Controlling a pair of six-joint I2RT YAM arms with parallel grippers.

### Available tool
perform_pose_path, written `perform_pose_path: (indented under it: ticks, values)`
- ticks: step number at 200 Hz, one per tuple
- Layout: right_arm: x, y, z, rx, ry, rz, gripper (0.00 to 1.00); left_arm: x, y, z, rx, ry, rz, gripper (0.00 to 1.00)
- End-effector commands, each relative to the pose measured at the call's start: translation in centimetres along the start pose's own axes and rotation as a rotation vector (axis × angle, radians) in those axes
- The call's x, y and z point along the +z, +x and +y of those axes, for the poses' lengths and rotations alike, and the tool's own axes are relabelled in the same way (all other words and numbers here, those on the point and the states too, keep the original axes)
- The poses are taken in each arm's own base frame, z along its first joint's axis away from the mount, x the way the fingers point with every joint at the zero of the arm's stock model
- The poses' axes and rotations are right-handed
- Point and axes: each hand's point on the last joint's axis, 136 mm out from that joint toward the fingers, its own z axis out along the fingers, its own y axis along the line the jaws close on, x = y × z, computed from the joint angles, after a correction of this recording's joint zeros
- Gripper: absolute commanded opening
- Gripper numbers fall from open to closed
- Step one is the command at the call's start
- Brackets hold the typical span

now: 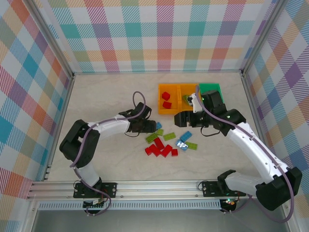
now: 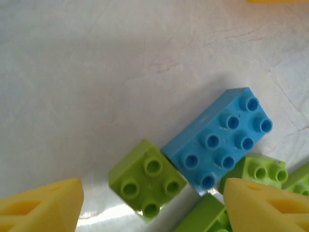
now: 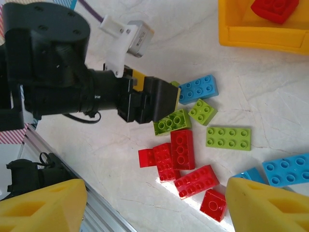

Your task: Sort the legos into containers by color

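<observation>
Nearest, loose red bricks (image 1: 161, 150) wait unsorted. Just beyond, the left gripper (image 2: 154, 205) hangs spread and empty over a lime 2x2 brick (image 2: 147, 180) and a blue 2x4 brick (image 2: 219, 137) (probably choosing one). The right gripper (image 3: 154, 203) gapes empty too. Farthest, an orange bin (image 1: 160, 99) holds two sorted red bricks (image 1: 167, 104).

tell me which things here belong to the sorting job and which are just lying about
Job: red studded plastic bricks; lime green plastic bricks; light blue plastic bricks; two orange plastic bins; green plastic bin.
Not the job: checked cloth walls; metal front rail.
</observation>
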Motion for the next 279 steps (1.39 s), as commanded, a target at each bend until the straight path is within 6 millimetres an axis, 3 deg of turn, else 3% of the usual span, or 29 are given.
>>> perform_pose_path:
  ticks: [1, 70, 116, 135, 163, 178, 210, 236, 279]
  values:
    - [-1.2, 1.3, -0.4, -0.011, 0.034, 0.007, 0.77, 0.7, -0.2, 0.1, 0.090, -0.043, 0.037, 0.71]
    - [-2.4, 2.7, -1.2, 0.016, 0.076, -0.008, 0.78, 0.7, 1.4, 0.4, 0.254, -0.036, 0.116, 0.68]
    - [-2.3, 2.9, -1.4, 0.026, 0.083, -0.008, 0.78, 0.5, 2.2, 2.0, 0.263, -0.080, 0.122, 0.63]
    - [-2.2, 2.9, -1.4, 0.026, 0.082, -0.004, 0.78, -0.6, 1.8, 2.1, 0.238, -0.074, 0.053, 0.66]
    - [-1.7, 2.6, -1.3, 0.028, 0.074, 0.002, 0.78, -3.2, -0.1, 0.7, 0.206, 0.030, -0.124, 0.74]
    - [-1.6, 2.5, -1.1, 0.027, 0.067, 0.008, 0.78, -4.0, -0.3, 1.3, 0.202, 0.006, -0.154, 0.76]
    - [-1.7, 2.4, -1.0, 0.024, 0.060, 0.004, 0.79, -3.3, 1.7, 4.0, 0.203, -0.101, -0.032, 0.68]
    - [-1.6, 2.5, -1.2, 0.028, 0.062, 0.005, 0.79, -2.5, 1.9, 5.4, 0.084, -0.132, -0.011, 0.63]
    - [-1.6, 2.6, -1.1, 0.030, 0.060, 0.009, 0.79, -1.1, 1.5, 4.4, 0.021, -0.071, -0.007, 0.58]
